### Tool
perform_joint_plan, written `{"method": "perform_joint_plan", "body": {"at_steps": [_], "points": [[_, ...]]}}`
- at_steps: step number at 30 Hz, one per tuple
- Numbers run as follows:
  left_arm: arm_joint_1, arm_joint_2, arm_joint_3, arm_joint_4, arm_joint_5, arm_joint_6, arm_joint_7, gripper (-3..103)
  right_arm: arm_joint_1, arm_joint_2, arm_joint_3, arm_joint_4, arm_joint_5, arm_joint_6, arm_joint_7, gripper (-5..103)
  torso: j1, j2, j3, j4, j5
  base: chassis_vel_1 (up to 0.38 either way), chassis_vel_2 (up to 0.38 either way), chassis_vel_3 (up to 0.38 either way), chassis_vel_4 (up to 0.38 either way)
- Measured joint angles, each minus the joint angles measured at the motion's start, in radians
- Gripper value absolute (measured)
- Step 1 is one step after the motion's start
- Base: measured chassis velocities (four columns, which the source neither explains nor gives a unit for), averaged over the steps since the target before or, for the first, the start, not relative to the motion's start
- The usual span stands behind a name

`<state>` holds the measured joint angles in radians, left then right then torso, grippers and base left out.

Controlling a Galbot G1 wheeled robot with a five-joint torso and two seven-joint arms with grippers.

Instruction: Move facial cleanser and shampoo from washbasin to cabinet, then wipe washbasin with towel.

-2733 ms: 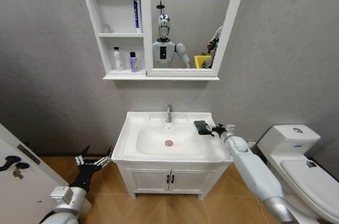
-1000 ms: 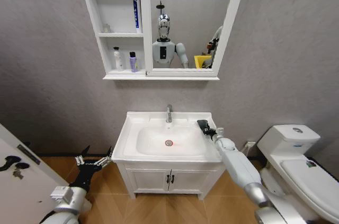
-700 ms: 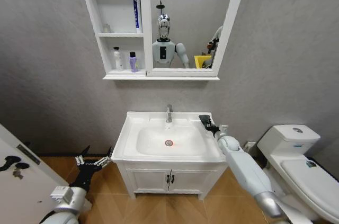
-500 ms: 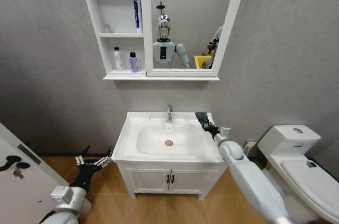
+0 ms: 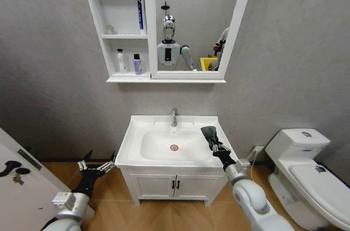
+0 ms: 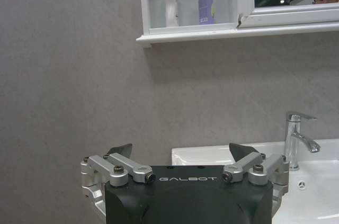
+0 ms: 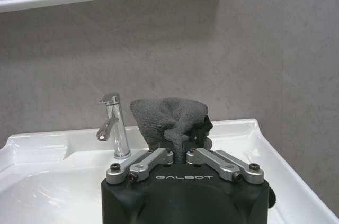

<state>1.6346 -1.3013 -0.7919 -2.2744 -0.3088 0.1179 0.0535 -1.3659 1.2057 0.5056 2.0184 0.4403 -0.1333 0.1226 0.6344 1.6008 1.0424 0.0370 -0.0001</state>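
washbasin (image 5: 136, 132) bowl open | tap (image 5: 174, 117) blocks rear centre

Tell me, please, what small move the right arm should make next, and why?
Probably sweep the towel leftward, down into the bowl of the washbasin. The right pincer is shut on the towel at the basin's right rim, and two bottles already stand in the cabinet, so wiping is what remains. The left pincer hangs open, low beside the vanity.

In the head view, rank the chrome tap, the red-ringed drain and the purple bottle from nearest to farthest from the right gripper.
From the right gripper, holding the dark grey towel:
1. Red-ringed drain, in the bowl toward the robot's left.
2. Chrome tap, at the basin's back edge.
3. Purple bottle, up on the cabinet's lowest shelf.
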Motion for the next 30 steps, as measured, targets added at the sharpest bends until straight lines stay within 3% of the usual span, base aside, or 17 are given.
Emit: {"method": "perform_joint_plan", "body": {"at_steps": [9,25,30], "points": [[0.000,0.000,0.000,0.000,0.000,0.000,0.000,100,-0.015,0.047,-0.025,0.006,-0.044,0.015,-0.005,6,0.000,0.000,0.000,0.0002,0.0000,-0.014,0.017,0.016,-0.015],[0.000,0.000,0.000,0.000,0.000,0.000,0.000,100,-0.041,0.077,-0.050,-0.003,-0.092,0.053,0.007,6,0.002,-0.001,0.000,0.0000,-0.0003,-0.158,0.170,0.163,-0.178],[0.000,0.000,0.000,0.000,0.000,0.000,0.000,100,-0.013,0.055,-0.056,-0.049,-0.014,-0.016,0.035,6,0.000,0.000,0.000,0.0000,0.0001,-0.015,0.022,0.011,-0.005]]}}
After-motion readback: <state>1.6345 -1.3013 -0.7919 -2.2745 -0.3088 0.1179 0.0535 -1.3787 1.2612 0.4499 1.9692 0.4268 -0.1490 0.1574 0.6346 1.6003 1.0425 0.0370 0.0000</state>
